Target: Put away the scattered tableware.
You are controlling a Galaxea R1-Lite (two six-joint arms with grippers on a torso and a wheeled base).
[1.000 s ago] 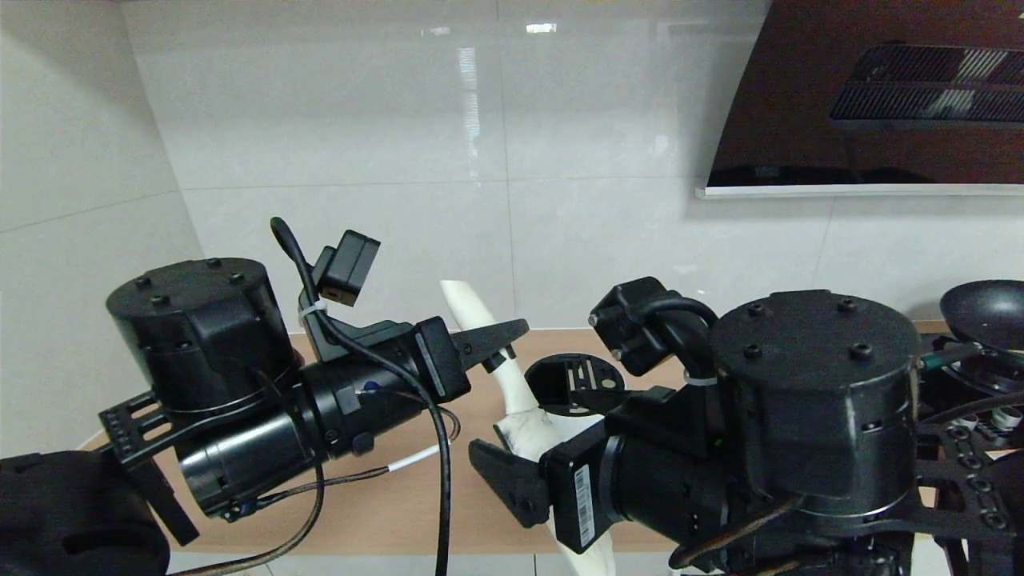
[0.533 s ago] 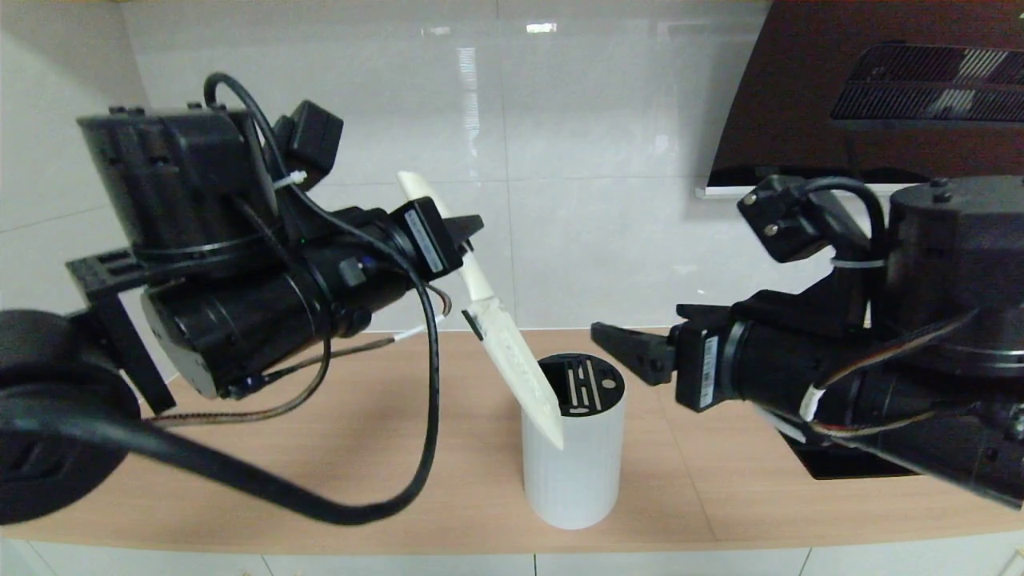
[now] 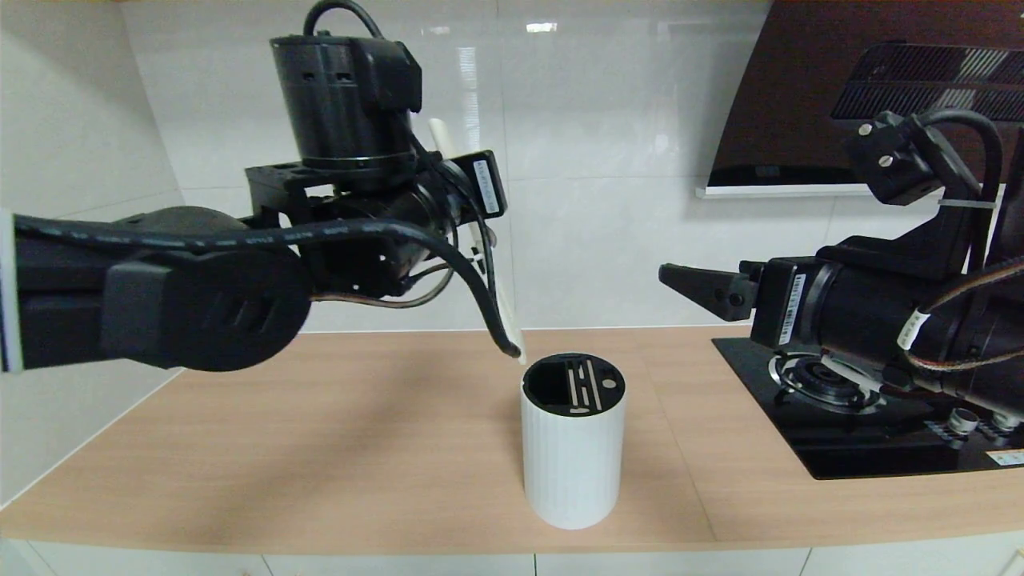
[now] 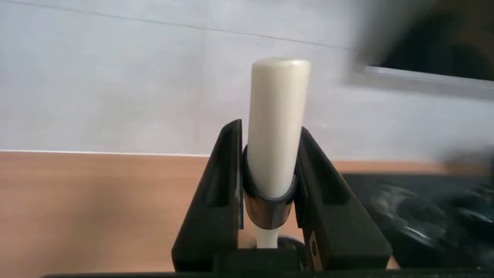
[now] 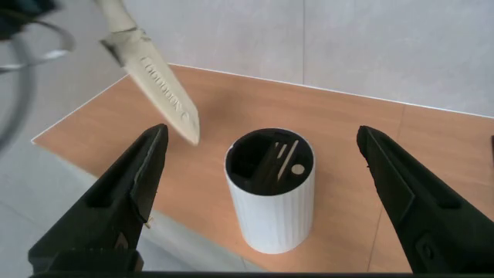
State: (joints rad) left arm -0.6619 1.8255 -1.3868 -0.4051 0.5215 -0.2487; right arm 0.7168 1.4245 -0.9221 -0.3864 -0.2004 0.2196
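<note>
One cream ceramic knife point(image 5: 158, 81), clamped in the left hand point(image 4: 272, 154), hangs above the white cylindrical holder point(image 3: 572, 448), not yet inserted; right hand point(image 5: 262, 135) gapes empty.

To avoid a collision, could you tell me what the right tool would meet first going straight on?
Probably the knife held tip-down in the left tool near the white holder, though depth is unclear and the right tool might pass beside it.

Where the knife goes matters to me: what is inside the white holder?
Inside the white holder is a black insert: one large open compartment, narrow slots, a small round hole. Nothing sticks out; the knife is not in it. The bottom is too dark to see.
</note>
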